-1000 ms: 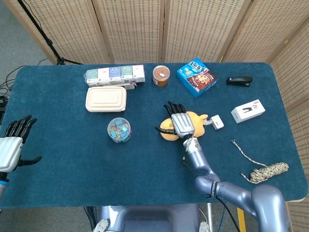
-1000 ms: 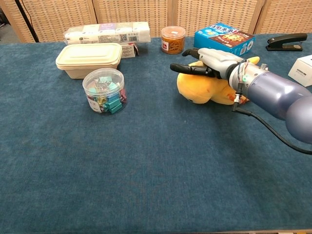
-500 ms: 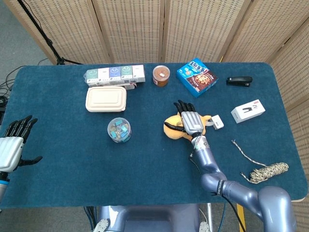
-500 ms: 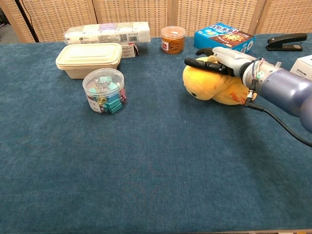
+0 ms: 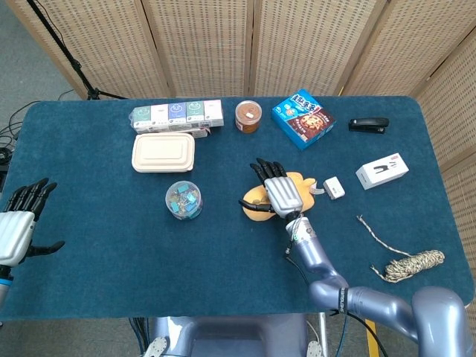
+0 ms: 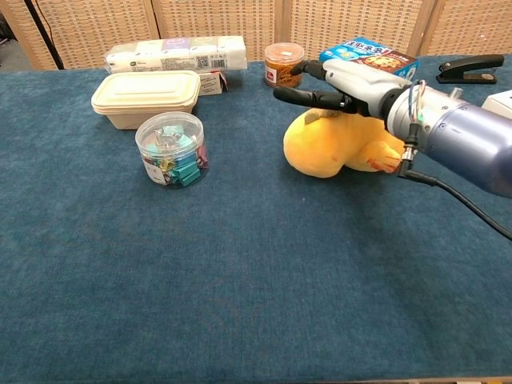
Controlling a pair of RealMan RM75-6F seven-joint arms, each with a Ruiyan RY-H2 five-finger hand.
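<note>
A yellow plush toy [image 5: 256, 205] [image 6: 330, 150] lies near the middle of the blue table [image 5: 104, 260]. My right hand [image 5: 277, 190] [image 6: 346, 84] is stretched flat over the top of it, fingers straight and apart, gripping nothing. Whether the palm touches the toy is unclear in either view. My left hand [image 5: 19, 222] hangs over the table's left end, fingers spread and empty, seen only in the head view.
A clear tub of binder clips [image 5: 184, 200] [image 6: 170, 149] and a beige lidded box [image 5: 163, 152] [image 6: 146, 97] stand left of the toy. A jar [image 5: 248, 117], blue cookie box [image 5: 303, 119], stapler [image 5: 369, 124], white box [image 5: 381, 171] and rope [image 5: 413, 264] lie behind and right.
The right hand swung right with the toy under it, then back left and a little higher. The toy has shifted back left. The left hand has stayed still.
</note>
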